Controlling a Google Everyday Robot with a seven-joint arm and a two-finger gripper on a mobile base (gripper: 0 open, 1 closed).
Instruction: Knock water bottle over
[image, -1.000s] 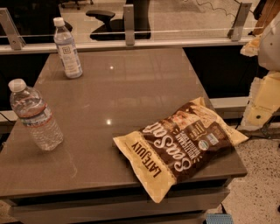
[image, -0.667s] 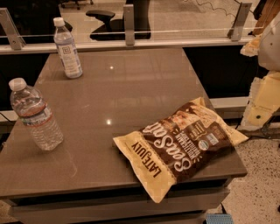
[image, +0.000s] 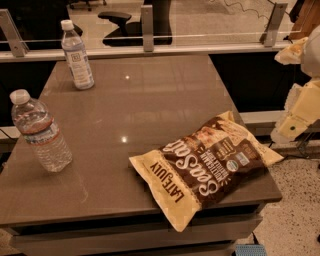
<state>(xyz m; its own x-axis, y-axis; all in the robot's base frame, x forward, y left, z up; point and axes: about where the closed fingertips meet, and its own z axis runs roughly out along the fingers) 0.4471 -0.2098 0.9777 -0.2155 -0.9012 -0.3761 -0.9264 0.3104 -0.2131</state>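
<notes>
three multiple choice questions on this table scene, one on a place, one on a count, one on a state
1. Where is the claw relative to the table?
A. over its middle
B. off its right side, past the chip bag
C. at its left edge

2. How many bottles stand on the table?
A. one
B. two
C. three

3. The water bottle is
A. upright
B. on its side
C. under the chip bag

Answers:
1 B: the claw sits right of the bag, beyond the tabletop.
2 B: the water bottle is near left and the slimmer bottle far left.
3 A: its cap is on top and its base is on the table.
</notes>
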